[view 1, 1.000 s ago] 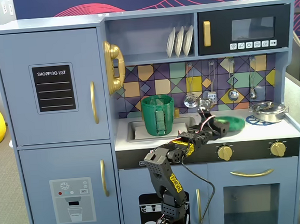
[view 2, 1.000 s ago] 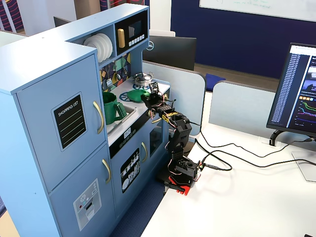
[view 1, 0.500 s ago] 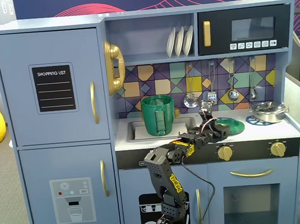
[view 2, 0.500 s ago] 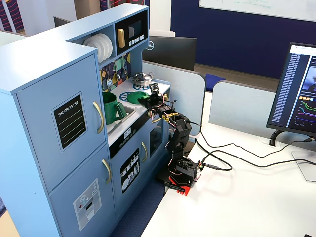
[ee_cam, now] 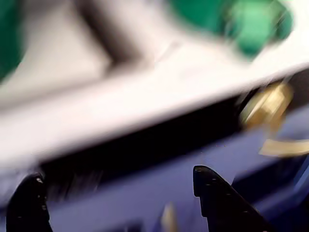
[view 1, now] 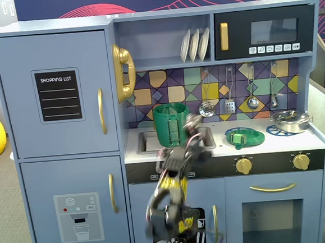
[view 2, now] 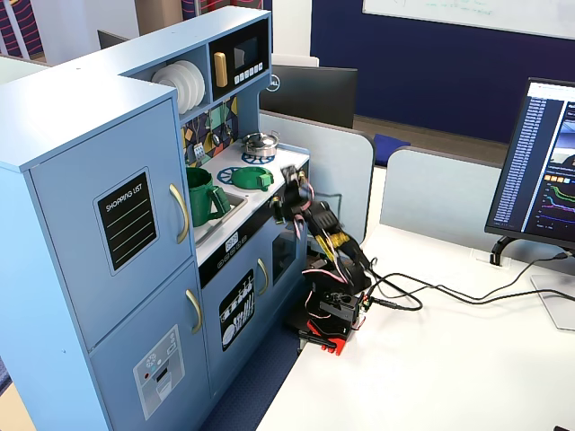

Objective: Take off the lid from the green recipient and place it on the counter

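Observation:
The green recipient (view 1: pixel 171 125) stands open-topped in the recessed sink; it also shows in another fixed view (view 2: pixel 205 196) and as a green blur in the wrist view (ee_cam: pixel 7 38). The lid (view 1: pixel 254 137) lies flat on the counter (view 1: pixel 221 148), on the left burner ring, to the right of the sink. It shows in the other fixed view too (view 2: pixel 255 176) and blurred in the wrist view (ee_cam: pixel 251 24). My gripper (ee_cam: pixel 118 175) is open and empty, in front of the counter's front edge. In both fixed views it is motion-blurred (view 1: pixel 192 125) (view 2: pixel 289 180), between pot and lid in the front one and right of the lid in the other.
A silver metal pot (view 1: pixel 291 121) sits on the right burner. Gold knobs (view 1: pixel 243 165) line the black panel below the counter. Utensils (view 1: pixel 229 102) hang on the back wall. The arm's base (view 2: pixel 328 323) stands on a white desk beside a monitor (view 2: pixel 539 162).

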{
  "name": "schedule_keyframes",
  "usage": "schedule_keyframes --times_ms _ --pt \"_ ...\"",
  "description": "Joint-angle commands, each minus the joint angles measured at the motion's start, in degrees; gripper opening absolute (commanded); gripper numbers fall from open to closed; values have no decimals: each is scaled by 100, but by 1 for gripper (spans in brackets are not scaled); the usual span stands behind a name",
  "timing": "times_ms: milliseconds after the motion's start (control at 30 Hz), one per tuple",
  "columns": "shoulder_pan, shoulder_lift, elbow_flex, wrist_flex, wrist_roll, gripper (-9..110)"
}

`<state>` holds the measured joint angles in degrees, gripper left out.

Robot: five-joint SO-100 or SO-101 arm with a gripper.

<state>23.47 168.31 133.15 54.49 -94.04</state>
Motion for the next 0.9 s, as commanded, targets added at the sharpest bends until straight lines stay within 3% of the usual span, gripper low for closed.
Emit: schedule_keyframes --times_ms 0,100,300,500,867 --pt "-598 765 369 1626 -404 29" --pt "-1002 870 984 1793 -325 26" --pt "-1644 1362 2769 633 -193 23" --pt "-1872 1362 3814 281 -44 20" --pt "-2145 1380 3858 2821 844 11"
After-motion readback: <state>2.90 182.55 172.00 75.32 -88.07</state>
